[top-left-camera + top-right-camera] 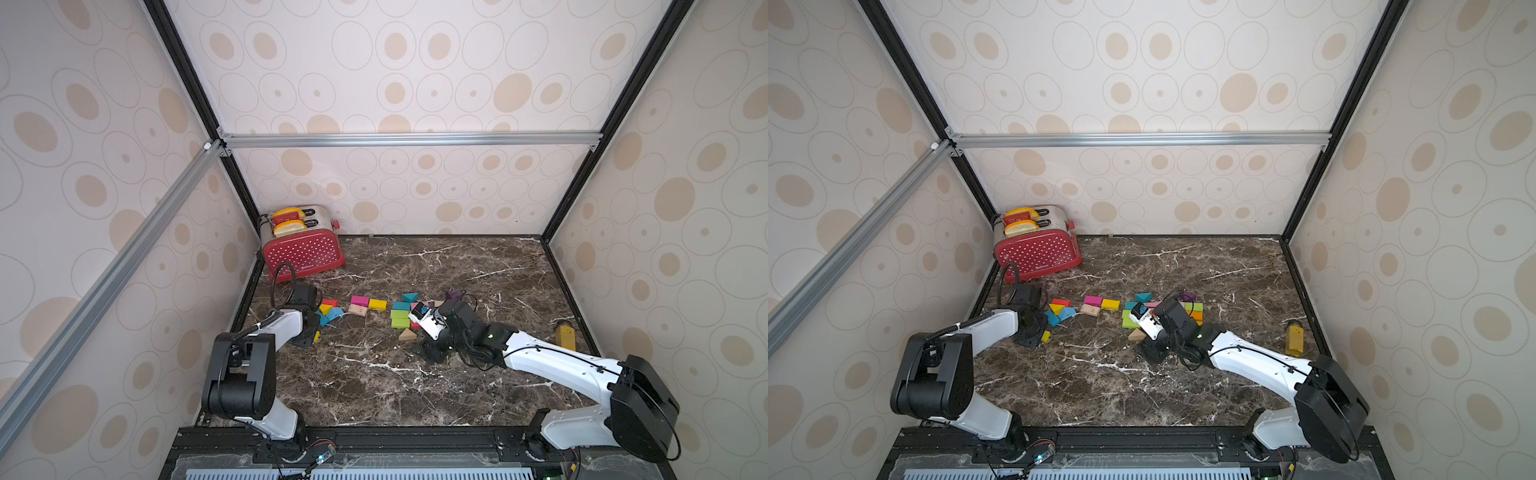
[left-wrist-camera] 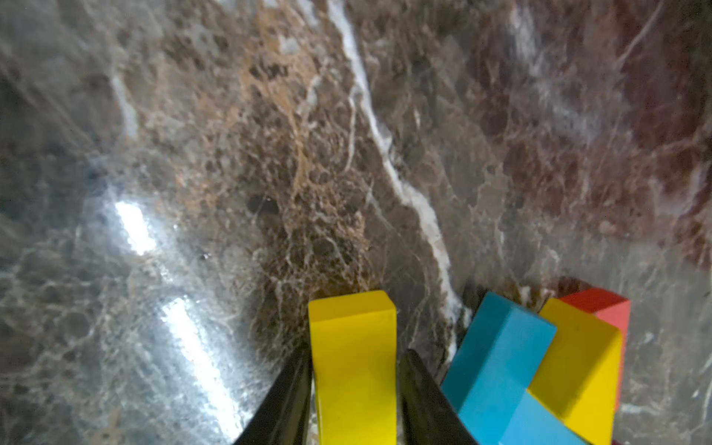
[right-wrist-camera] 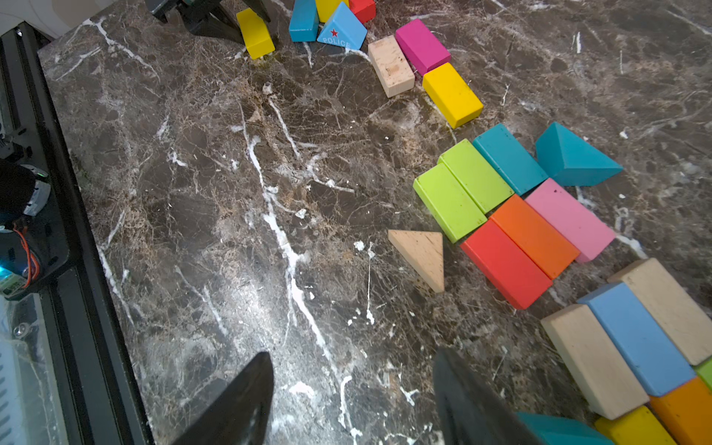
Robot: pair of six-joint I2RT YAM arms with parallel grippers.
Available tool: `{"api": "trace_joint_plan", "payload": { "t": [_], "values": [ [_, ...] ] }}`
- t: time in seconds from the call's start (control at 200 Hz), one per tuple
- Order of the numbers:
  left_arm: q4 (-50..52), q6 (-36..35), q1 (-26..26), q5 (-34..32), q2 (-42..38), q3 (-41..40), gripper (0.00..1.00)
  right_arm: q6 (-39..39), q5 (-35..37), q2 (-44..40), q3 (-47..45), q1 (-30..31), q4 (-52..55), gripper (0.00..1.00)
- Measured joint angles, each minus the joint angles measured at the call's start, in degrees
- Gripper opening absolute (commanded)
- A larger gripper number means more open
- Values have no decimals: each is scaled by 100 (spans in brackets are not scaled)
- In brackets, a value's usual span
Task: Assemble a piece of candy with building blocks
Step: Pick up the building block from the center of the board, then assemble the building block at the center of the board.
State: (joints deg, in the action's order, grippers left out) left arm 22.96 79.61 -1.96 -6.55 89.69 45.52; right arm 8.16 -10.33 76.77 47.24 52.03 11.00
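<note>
My left gripper (image 2: 356, 350) is low over the marble table at the left, shut on a small yellow block (image 2: 352, 366), with a finger against each long side. Both top views show that block (image 1: 316, 336) under the gripper. Right beside it lie a blue brick (image 2: 497, 358), a yellow one (image 2: 574, 366) and a red one (image 2: 608, 308). My right gripper (image 3: 352, 354) hangs open over bare marble. Near it are a bare wood wedge (image 3: 422, 256), two green bricks (image 3: 462, 192), and red (image 3: 504, 266), orange (image 3: 533, 235), pink (image 3: 570, 219) and teal (image 3: 508, 158) bricks.
A red toaster (image 1: 303, 249) stands at the back left corner. A mustard-yellow bottle (image 1: 566, 333) stands by the right wall. Magenta (image 3: 422, 46), bare wood (image 3: 391, 65) and yellow (image 3: 452, 94) bricks lie mid-table. The black front rail (image 3: 77, 231) borders the table.
</note>
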Motion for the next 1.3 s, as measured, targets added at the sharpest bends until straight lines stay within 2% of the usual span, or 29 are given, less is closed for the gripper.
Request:
{"api": "trace_joint_plan", "payload": {
  "t": [0.411, 0.611, 0.731, 0.946, 1.077, 1.302],
  "values": [
    [260, -748, 9, 225, -50, 52, 30, 0, 17, -105, -4, 0, -2, 70],
    [682, -855, -90, 455, -868, -540, 30, 0, 20, -133, -15, 0, -11, 70],
    [839, -739, -492, 518, -1134, -623, 30, 0, 31, -133, -17, 0, -9, 70],
    [826, -269, -1283, 520, -1110, -422, 29, 2, 323, -291, -153, 0, -31, 70],
    [776, 59, -1718, 396, -949, -13, 31, 2, 485, -363, -179, 0, -33, 70],
    [575, 514, -2164, 208, -295, 518, 31, 0, 621, -387, -184, 0, -33, 70]
  ]
}}
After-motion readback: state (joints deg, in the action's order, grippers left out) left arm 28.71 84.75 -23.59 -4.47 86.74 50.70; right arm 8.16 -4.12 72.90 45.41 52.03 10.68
